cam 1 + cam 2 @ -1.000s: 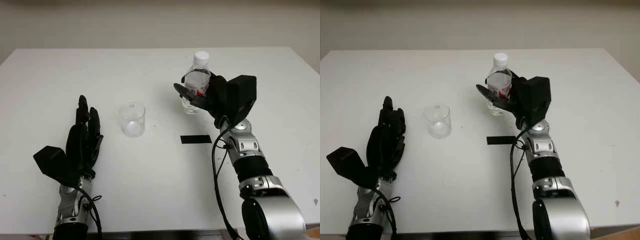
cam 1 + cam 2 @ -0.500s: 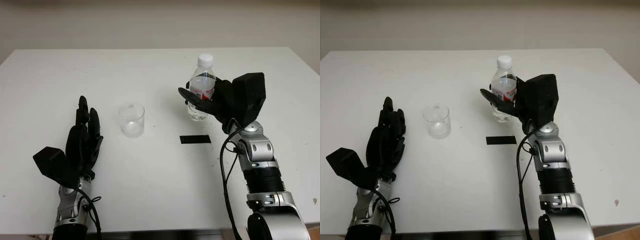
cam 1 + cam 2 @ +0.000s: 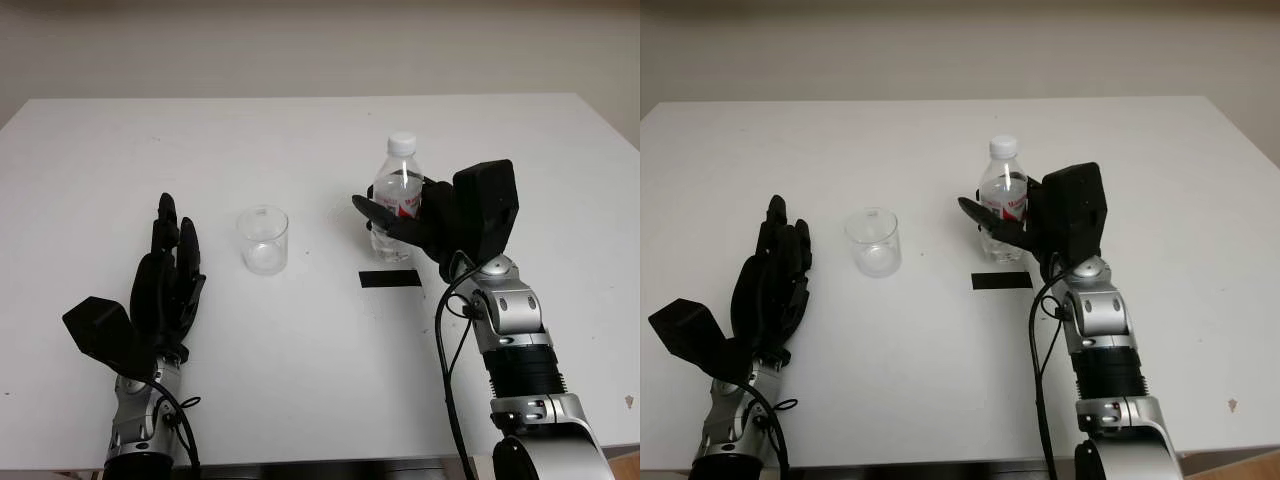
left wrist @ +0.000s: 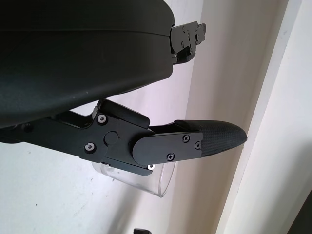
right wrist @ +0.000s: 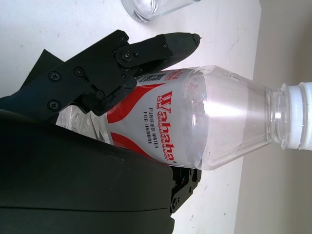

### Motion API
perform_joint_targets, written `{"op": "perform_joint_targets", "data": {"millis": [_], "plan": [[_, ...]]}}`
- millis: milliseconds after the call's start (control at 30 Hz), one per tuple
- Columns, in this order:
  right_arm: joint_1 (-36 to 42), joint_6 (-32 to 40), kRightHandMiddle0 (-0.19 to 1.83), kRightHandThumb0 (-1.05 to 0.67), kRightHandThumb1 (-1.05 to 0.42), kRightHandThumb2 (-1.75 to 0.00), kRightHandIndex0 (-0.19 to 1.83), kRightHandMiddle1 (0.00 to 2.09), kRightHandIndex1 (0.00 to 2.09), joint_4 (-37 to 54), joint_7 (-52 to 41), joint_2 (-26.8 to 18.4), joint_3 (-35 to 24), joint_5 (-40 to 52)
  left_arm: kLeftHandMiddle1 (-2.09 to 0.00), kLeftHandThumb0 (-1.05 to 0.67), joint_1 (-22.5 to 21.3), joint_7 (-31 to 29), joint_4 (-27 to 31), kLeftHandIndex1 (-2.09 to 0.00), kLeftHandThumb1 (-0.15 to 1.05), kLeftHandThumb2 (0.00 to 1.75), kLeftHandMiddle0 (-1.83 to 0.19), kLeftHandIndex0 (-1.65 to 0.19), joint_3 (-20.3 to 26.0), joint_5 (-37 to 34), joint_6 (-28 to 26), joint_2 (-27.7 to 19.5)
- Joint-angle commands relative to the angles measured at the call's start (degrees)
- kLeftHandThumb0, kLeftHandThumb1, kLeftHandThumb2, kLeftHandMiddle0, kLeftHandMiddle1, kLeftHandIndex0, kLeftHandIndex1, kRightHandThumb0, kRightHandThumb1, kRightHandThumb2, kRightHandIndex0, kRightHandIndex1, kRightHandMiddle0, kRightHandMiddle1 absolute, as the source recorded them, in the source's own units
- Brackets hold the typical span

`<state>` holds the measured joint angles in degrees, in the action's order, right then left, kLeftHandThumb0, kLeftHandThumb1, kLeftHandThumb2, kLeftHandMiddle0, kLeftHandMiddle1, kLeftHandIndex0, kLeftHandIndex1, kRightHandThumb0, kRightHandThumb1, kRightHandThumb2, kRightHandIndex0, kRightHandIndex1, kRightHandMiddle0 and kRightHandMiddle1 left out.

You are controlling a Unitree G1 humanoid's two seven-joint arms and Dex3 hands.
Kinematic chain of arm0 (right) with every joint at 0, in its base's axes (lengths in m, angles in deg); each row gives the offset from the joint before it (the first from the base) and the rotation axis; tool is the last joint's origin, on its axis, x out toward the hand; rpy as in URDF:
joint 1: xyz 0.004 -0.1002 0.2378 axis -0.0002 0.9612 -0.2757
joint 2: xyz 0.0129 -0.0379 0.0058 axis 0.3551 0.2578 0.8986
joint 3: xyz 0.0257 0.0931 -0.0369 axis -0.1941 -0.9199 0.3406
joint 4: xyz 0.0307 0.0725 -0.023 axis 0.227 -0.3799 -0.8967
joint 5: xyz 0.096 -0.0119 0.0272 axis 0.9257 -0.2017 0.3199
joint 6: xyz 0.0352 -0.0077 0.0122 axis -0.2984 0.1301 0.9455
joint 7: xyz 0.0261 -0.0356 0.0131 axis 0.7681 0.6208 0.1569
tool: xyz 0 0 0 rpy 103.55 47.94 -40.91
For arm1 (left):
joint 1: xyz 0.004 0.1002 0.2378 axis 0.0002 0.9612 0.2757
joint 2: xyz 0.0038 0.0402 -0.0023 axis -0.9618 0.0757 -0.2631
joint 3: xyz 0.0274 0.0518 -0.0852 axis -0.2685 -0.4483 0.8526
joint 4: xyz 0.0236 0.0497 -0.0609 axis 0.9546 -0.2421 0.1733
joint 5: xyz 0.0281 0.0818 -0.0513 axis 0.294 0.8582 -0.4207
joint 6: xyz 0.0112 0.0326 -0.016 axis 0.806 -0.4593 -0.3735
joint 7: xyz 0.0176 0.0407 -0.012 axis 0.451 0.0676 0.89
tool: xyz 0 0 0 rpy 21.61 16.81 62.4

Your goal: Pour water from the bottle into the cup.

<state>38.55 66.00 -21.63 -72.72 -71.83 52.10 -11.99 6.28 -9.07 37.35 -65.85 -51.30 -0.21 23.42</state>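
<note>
White table, viewed from the head camera. Right hand is wrapped round the bottle, fingers across the red label and the palm behind it; bottle upright, white cap still screwed on. Change over the last second: hand and bottle together have come back toward the robot and a little lower. They sat further up the table a second ago, rose slightly half a second ago, and now stand just behind the black tape strip. The base of the bottle appears close to the table; whether it touches cannot be told. No sideways travel toward the cup, which remains well apart to the bottle's left, upright and apparently empty, in the same spot throughout. Left hand open, parked beside the cup on its far side from the bottle, unchanged. Judgement: grasp is secured and the bottle has been lifted and repositioned, but the pour has not begun. With the cap on, no water can leave; either the cap must come off or the pour will be a dry tilt. Setting the bottle down at the black tape strip is still to do.
</note>
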Motion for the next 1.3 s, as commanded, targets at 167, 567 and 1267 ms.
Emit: {"op": "perform_joint_targets", "data": {"millis": [167,567,1267], "plan": [[2.05,-0.68,0.96,-0.41,-1.05,-0.46,1.53,2.09,2.09,4.27,-0.14,1.15,-1.21,2.31,-0.02,-0.76,3.04,0.30,-1.57,-0.02,1.05,0.48,0.19,0.19,0.21,0.04,-0.68,0.16],[6.64,-1.70,1.03,-0.42,-1.05,-0.46,1.59,2.09,2.09,9.11,0.87,2.35,-0.79,2.25,-0.03,-0.75,2.99,0.46,-1.12,-0.04,1.05,0.48,0.19,0.19,0.38,-0.32,-1.79,-0.23],[7.50,-6.11,0.94,-0.42,-1.05,-0.46,1.56,2.09,2.09,5.21,0.97,2.19,0.74,-0.33,-0.04,-0.75,3.33,0.44,-0.74,-0.05,1.05,0.50,0.19,0.19,0.48,0.14,-1.63,-0.78]]}}
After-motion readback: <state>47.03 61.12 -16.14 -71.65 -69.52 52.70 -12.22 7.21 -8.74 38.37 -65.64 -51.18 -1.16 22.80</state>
